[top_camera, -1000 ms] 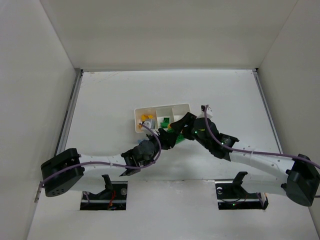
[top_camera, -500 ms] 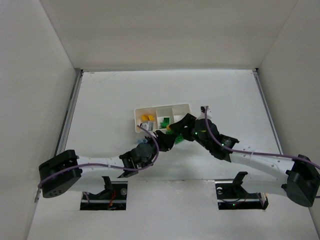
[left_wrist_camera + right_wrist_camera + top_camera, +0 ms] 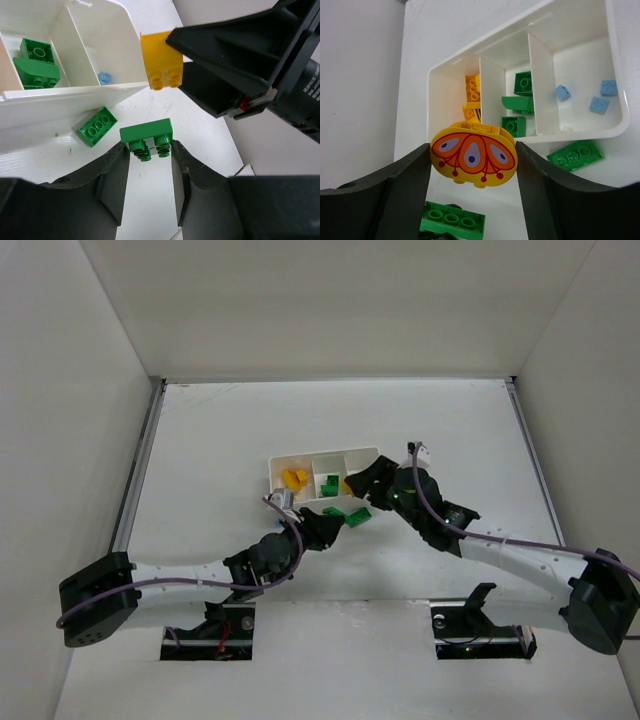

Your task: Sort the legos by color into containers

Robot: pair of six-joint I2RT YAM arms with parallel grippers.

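The white tray (image 3: pixel 322 453) has three compartments. In the right wrist view the tray (image 3: pixel 580 134) holds yellow bricks (image 3: pixel 472 89) on the left, green bricks (image 3: pixel 521 82) in the middle and small blue bricks (image 3: pixel 599 104) on the right. My left gripper (image 3: pixel 147 146) is shut on a green brick (image 3: pixel 146 132), held just in front of the tray (image 3: pixel 65 98). My right gripper (image 3: pixel 473 148) is shut on a rounded yellow brick with an orange pattern (image 3: pixel 473 156), held above the tray's near edge. In the top view the left gripper (image 3: pixel 326 521) and the right gripper (image 3: pixel 357 481) are close together.
A loose green brick (image 3: pixel 97 126) lies flat on the table beside the tray's near wall; it also shows in the right wrist view (image 3: pixel 575 155) and the top view (image 3: pixel 358 515). White side walls enclose the table.
My left gripper has drawn back a little toward the near side, still holding the green brick. My right gripper has moved slightly toward the tray with the yellow brick.
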